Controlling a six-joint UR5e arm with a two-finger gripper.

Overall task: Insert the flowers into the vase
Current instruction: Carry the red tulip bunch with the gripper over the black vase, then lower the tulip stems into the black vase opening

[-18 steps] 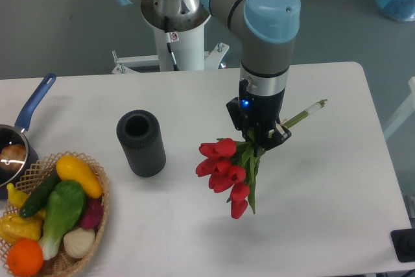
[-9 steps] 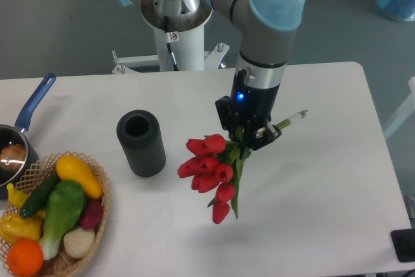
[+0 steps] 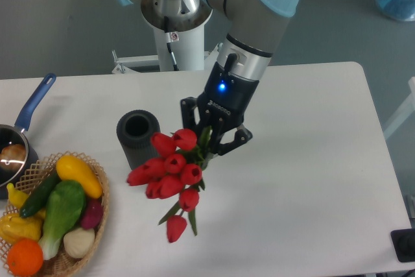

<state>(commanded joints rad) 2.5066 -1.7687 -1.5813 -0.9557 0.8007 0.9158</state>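
Camera view from above the front edge: the white tabletop (image 3: pixel 311 180) fills most of the picture, and the arm (image 3: pixel 249 37) leans in over it from the back edge. Its gripper (image 3: pixel 211 137) hangs above the middle of the tabletop, fingers closed on the stems of the flowers (image 3: pixel 170 173). The red blooms hang below and to the left of the gripper, heads tilted down toward the front edge, clear of the surface; one bloom trails lowest. The stem ends are hidden behind the gripper. Near the front left corner sits a wicker basket (image 3: pixel 97 218) of vegetables and fruit. The vase (image 3: pixel 138 139) stands upright left of centre, just left of the gripper, mouth open; the leftmost blooms overlap its lower right side. A saucepan (image 3: pixel 19 128) with a blue handle sits at the left edge.
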